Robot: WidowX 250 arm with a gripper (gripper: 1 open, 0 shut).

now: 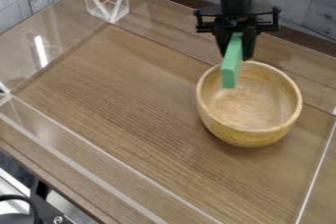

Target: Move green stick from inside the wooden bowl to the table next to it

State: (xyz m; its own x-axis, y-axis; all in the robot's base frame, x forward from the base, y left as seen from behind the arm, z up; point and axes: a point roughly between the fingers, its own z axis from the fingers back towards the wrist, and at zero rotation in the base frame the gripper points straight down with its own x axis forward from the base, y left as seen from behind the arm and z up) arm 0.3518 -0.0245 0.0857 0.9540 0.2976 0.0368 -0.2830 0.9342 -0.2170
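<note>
Fingers (245, 39) clamp the green stick (231, 64), seemingly above the wooden bowl (250, 103) rim.

No text, label, brand, number or sign can be read anywhere in the view. Nothing legible is carried by the brown wood-grain surface (118, 90), and none is shown on its low clear plastic walls (53, 46).

Stick (231, 64): matt green, plain. Bowl (250, 103): pale smooth wood. Table (118, 100): brown wood-grain, dark streaks. Walls (53, 41): clear glossy plastic. Gripper (237, 39): black, matt.
</note>
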